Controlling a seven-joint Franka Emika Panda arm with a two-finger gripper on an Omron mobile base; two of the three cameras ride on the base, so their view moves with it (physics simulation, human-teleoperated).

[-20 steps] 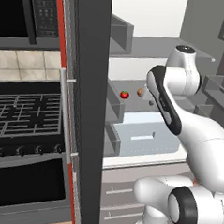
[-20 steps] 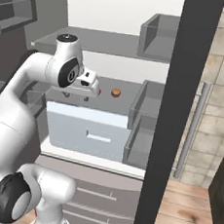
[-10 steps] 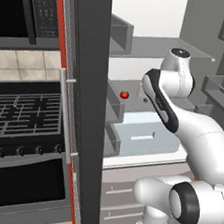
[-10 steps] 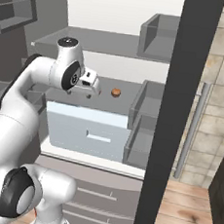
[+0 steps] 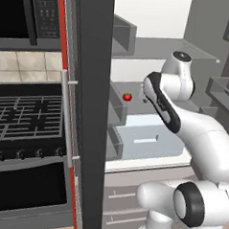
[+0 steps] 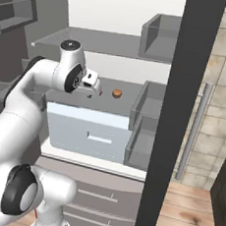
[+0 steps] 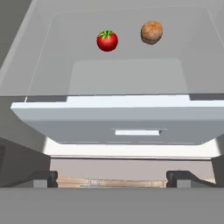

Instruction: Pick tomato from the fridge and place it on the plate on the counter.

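Open fridge [image 5: 155, 23], arm reaching in, tomato on the shelf above the drawer.

The fridge stands open, white inside, with grey shelves and door bins to either side. The pale clear drawer [image 7: 118, 118] sits low in it, closed, and serves as the landmark here. The arm's gripper [image 6: 92, 85] hangs above the drawer's front, over the near part of the shelf that tops it; its fingers [image 7: 43, 177] are spread wide apart and hold nothing. On that shelf, behind and above the drawer, lies the tomato [image 7: 107, 40], red with a green stem top, well apart from the fingers. Just beside it, to its right in the hand view and not touching, rests a brownish-orange round item [image 7: 152, 32].
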